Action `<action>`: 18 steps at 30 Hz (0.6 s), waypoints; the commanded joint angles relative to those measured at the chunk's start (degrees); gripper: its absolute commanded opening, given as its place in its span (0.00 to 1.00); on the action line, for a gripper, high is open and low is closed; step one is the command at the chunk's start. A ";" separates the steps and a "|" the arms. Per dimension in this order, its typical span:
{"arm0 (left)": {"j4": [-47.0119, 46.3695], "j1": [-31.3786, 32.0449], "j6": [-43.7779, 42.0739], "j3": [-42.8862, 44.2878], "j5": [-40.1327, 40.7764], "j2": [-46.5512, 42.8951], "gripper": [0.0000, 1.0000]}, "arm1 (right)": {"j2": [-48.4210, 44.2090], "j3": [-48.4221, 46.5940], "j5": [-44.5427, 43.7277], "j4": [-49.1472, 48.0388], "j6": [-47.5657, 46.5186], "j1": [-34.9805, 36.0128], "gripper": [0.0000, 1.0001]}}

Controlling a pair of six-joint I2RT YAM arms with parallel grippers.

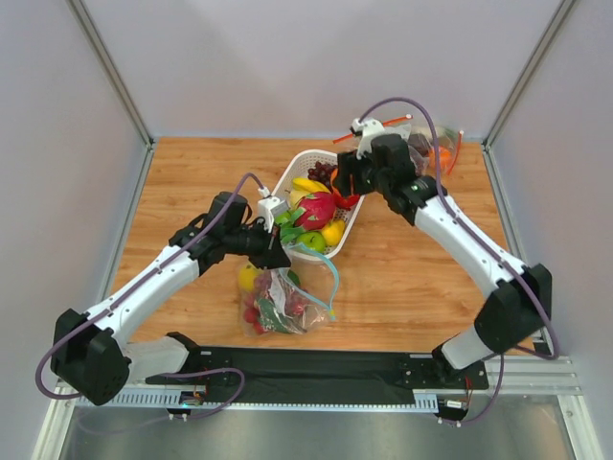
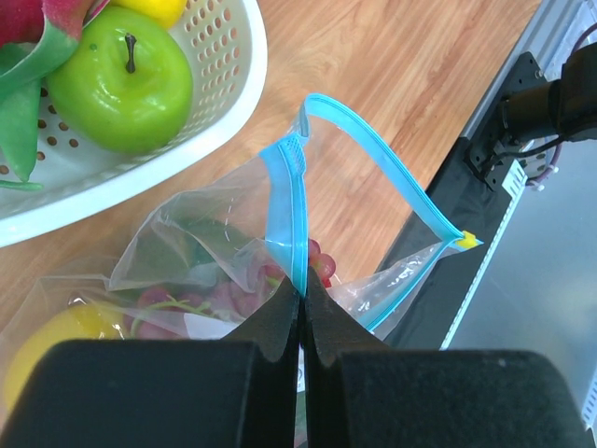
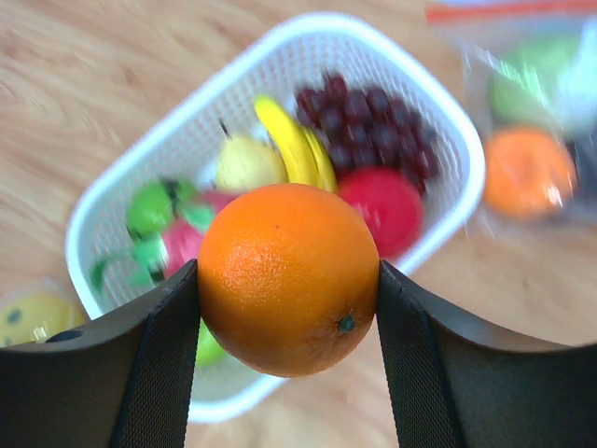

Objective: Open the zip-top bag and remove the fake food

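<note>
Nearest us, the crinkly clear zip-top bag (image 1: 285, 305) lies on the wood-grain bench (image 1: 412, 278), and a yellow lemon (image 1: 248, 277) shows inside. Our left tool (image 2: 300, 313) is pressed together, pinching the bag's teal zip strip (image 2: 297, 205). Beyond, our right tool (image 3: 287, 299) clamps a round, dimpled orange (image 3: 280, 252) above the perforated white basket (image 3: 448, 131).

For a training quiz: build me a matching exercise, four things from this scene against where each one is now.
Things:
1. orange
2. zip-top bag
3. green apple
4. bag with red-orange zip

Places:
A. in the white basket
B. lying at the far right of the table
C. gripped in the right hand
D. zip strip pinched by the shut left hand

Pairs: 1-C; 2-D; 3-A; 4-B
</note>
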State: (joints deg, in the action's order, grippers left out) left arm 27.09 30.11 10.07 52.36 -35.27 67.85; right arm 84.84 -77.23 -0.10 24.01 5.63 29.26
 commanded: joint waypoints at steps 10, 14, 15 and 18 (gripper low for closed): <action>-0.20 -1.10 -1.45 1.25 -0.59 -1.41 0.00 | 29.23 -28.49 13.54 -5.20 -1.67 0.36 0.27; -0.37 -1.28 -1.36 1.25 -1.03 -1.41 0.00 | 33.37 -31.49 14.07 -5.99 -1.85 1.50 0.27; -0.37 -1.19 -1.45 1.25 -1.12 -1.41 0.00 | 34.77 -32.10 13.90 -6.43 -1.85 1.68 0.28; -0.37 -1.37 -1.45 1.25 -1.47 -1.41 0.00 | 37.40 -32.98 12.41 -8.36 -0.97 2.12 0.29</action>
State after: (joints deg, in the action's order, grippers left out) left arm 27.62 29.21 10.02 52.36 -35.55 67.61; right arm 120.60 -106.08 12.14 20.25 4.47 30.41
